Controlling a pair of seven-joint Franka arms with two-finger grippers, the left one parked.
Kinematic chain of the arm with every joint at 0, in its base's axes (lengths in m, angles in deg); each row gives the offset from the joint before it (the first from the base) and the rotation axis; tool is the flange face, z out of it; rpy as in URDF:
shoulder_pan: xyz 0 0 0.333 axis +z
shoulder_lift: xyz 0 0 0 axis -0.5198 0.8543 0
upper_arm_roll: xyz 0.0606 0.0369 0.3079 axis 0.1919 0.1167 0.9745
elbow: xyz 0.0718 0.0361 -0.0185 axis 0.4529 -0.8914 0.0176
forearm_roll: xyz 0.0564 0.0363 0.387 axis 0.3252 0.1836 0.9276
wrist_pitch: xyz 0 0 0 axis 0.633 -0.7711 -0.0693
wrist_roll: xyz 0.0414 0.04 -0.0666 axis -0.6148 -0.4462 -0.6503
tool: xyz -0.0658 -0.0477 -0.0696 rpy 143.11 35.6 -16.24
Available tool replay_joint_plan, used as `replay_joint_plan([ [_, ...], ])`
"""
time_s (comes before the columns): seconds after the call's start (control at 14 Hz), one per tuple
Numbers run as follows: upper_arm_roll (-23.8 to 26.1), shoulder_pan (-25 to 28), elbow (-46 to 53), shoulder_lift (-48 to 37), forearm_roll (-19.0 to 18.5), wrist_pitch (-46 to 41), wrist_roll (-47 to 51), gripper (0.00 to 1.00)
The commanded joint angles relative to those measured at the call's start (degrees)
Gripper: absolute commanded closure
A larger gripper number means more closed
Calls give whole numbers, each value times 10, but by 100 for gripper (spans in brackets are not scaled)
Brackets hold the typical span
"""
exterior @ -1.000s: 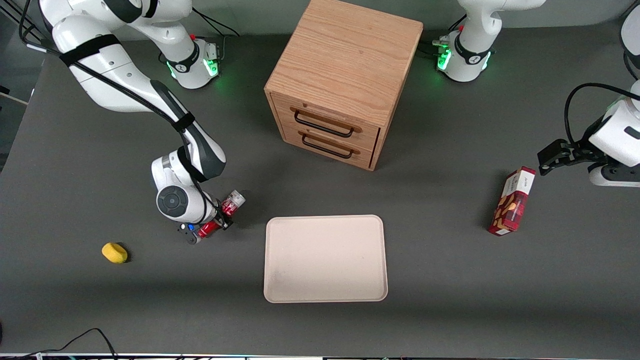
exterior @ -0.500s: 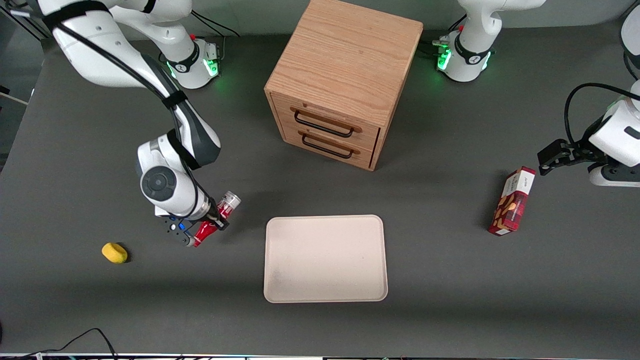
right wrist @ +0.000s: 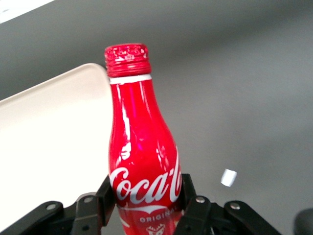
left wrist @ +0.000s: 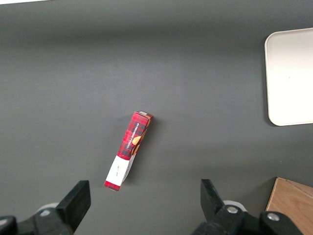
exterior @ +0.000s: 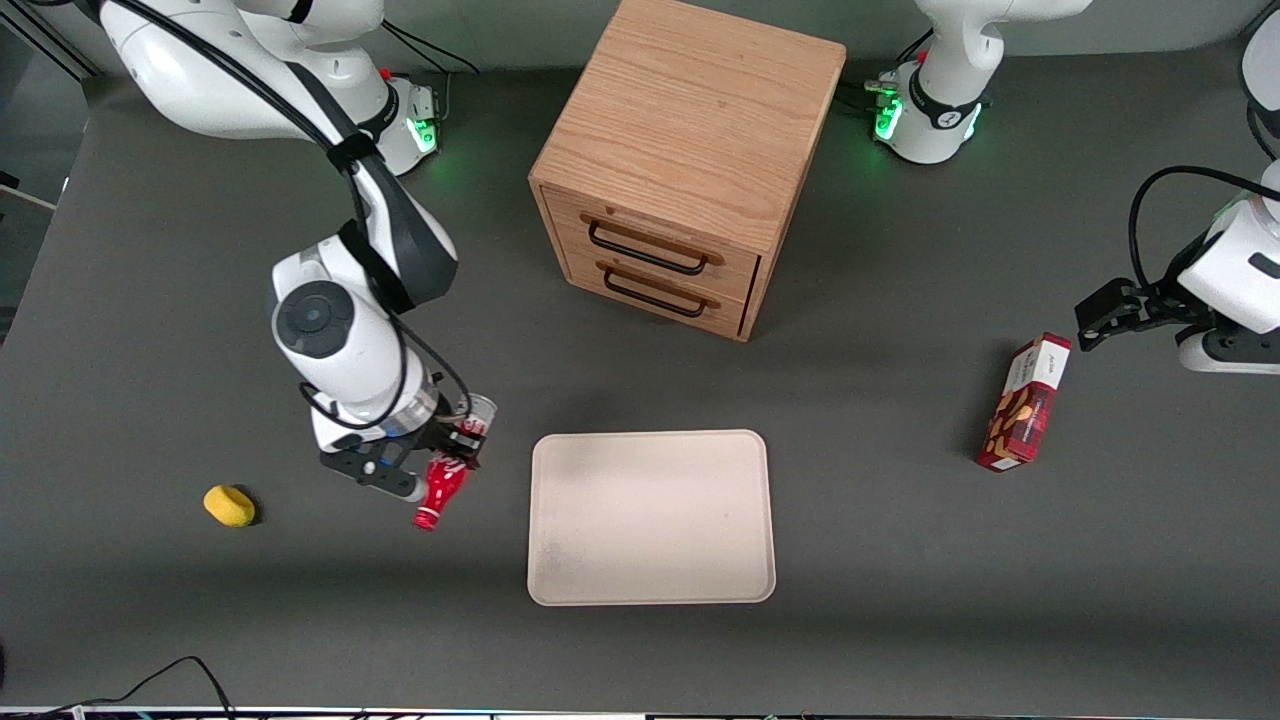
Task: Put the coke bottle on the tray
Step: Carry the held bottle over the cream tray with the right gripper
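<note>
My right gripper (exterior: 455,443) is shut on the coke bottle (exterior: 441,484) and holds it lifted off the table, tilted, its red cap pointing toward the front camera and its silvery base end (exterior: 480,409) farther away. In the right wrist view the bottle (right wrist: 142,156) sits between the black fingers (right wrist: 105,194), white script logo showing. The cream-beige tray (exterior: 651,517) lies flat on the table close beside the bottle, toward the parked arm's end. Its rounded corner also shows in the right wrist view (right wrist: 54,127).
A wooden two-drawer cabinet (exterior: 690,160) stands farther from the front camera than the tray. A yellow sponge-like lump (exterior: 229,505) lies toward the working arm's end. A red snack box (exterior: 1025,403) lies toward the parked arm's end; it also shows in the left wrist view (left wrist: 128,149).
The gripper has lifted the bottle off the table and carried it a little nearer the tray and the front camera. The bottle has swung so its cap points more toward the camera.
</note>
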Motion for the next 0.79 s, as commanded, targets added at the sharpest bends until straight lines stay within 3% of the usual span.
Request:
replay_joint_plan([
  [0.0,17,25,109,89,-59,-15,-16,100],
  [0.29,17,54,198,184,-112,-34,-41,100],
  [0.71,32,52,249,246,-95,-32,-90,100],
])
